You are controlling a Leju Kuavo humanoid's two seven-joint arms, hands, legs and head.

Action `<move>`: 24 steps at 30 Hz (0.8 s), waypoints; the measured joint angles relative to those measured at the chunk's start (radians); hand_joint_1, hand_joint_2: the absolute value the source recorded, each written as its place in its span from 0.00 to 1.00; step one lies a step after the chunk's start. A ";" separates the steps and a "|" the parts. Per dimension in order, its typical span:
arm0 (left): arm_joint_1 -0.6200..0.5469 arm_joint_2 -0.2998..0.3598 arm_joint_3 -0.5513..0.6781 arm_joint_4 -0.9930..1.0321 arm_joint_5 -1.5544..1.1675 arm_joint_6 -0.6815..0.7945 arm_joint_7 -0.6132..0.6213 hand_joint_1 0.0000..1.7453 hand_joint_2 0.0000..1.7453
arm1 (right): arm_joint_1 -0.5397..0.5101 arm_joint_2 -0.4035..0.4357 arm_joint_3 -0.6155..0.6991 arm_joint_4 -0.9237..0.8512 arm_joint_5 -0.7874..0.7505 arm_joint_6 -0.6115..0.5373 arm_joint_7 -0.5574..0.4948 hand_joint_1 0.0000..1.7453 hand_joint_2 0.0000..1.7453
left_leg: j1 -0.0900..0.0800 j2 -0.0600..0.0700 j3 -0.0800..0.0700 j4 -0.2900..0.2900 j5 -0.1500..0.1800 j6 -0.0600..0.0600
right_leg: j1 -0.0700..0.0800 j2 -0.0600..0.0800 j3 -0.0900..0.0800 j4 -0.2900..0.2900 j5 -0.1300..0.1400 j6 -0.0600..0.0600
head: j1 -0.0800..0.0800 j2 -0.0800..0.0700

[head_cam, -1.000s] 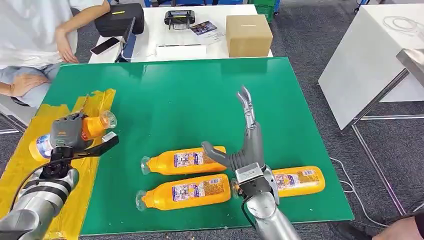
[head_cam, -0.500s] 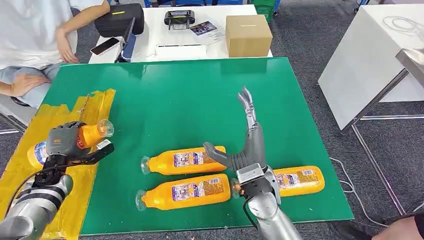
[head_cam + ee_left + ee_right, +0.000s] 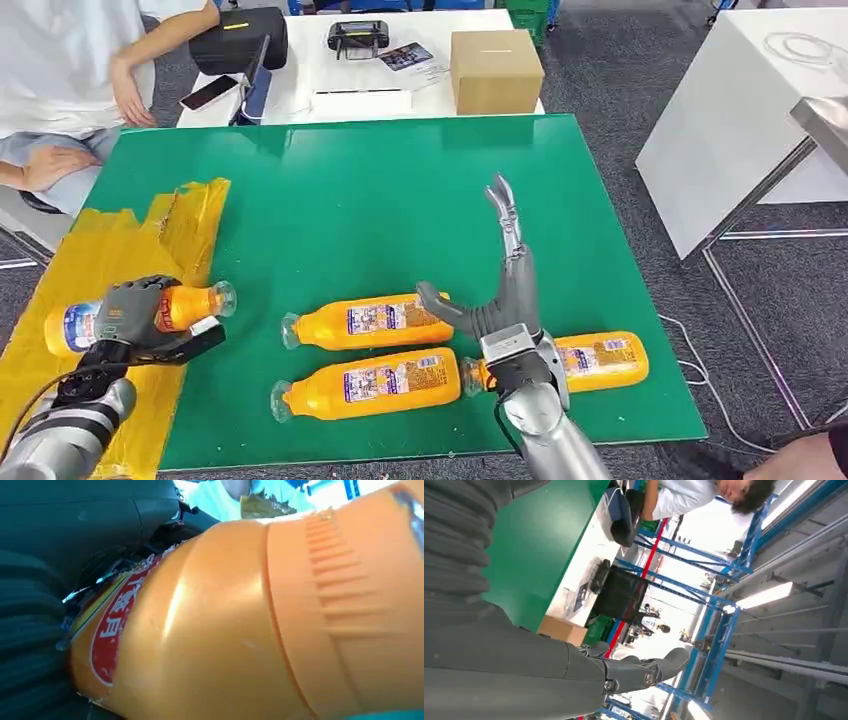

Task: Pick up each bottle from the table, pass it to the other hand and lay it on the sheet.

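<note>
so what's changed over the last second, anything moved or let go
The left hand, gripping one orange bottle, has carried it down and toward the robot over the yellow sheet, tipping it closer to flat; it has not let go. The right hand stayed open above the green table, drifting only slightly. The three bottles on the table have not moved.

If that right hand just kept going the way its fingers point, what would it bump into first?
Probably nothing soon: the right hand points up and away over bare green table. The cardboard box lies roughly ahead, but depth is unclear.

four bottles (image 3: 372, 320), one sheet (image 3: 110, 240), one box (image 3: 496, 70)
</note>
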 measured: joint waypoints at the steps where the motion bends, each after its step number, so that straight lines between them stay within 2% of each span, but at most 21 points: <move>1: 0.006 0.002 -0.001 -0.004 0.003 0.001 -0.005 1.00 1.00 | 0.000 -0.001 0.000 0.000 0.000 0.001 0.000 0.00 1.00 | 0.000 0.000 0.000 0.000 0.000 0.000 | 0.000 0.000 0.000 0.000 0.000 0.000 | 0.000 0.000; 2: 0.011 0.006 -0.002 -0.007 0.002 0.000 -0.003 0.84 1.00 | 0.000 -0.003 0.000 0.001 0.000 0.003 0.000 0.00 1.00 | 0.000 0.000 0.000 0.000 0.000 0.000 | 0.000 0.000 0.000 0.000 0.000 0.000 | 0.000 0.000; 3: 0.016 0.009 -0.005 -0.010 -0.003 -0.003 0.004 0.00 1.00 | 0.000 -0.004 0.000 0.002 0.000 0.003 0.000 0.00 1.00 | 0.000 0.000 0.001 0.000 0.000 0.000 | 0.000 0.000 0.001 0.000 0.000 0.000 | 0.000 0.000; 7: 0.027 0.029 -0.021 -0.013 -0.016 -0.034 0.021 0.00 1.00 | 0.000 -0.009 0.000 0.005 -0.001 0.003 0.000 0.00 1.00 | 0.000 0.000 0.003 0.000 0.000 0.000 | 0.000 0.000 0.002 0.000 0.000 0.000 | 0.000 0.000; 11: 0.039 0.058 -0.034 -0.016 0.021 -0.068 -0.014 0.00 1.00 | 0.006 -0.016 -0.004 0.005 -0.002 0.003 0.000 0.00 1.00 | 0.000 0.003 0.007 -0.001 -0.001 -0.001 | 0.000 0.003 0.006 0.000 0.000 0.000 | 0.000 0.000; 18: 0.068 0.065 -0.037 -0.037 0.081 0.010 0.004 0.00 1.00 | 0.010 -0.021 -0.008 0.007 -0.002 0.003 0.000 0.00 1.00 | 0.001 0.005 0.008 -0.001 -0.002 -0.002 | 0.001 0.006 0.006 0.000 0.000 0.000 | 0.000 0.000; 24: 0.071 0.064 -0.031 -0.040 0.124 0.017 -0.005 0.00 1.00 | 0.010 -0.021 -0.008 0.012 -0.002 0.002 -0.001 0.00 1.00 | 0.001 0.004 0.008 -0.001 -0.002 -0.002 | 0.000 0.005 0.006 0.000 0.000 0.000 | 0.000 0.000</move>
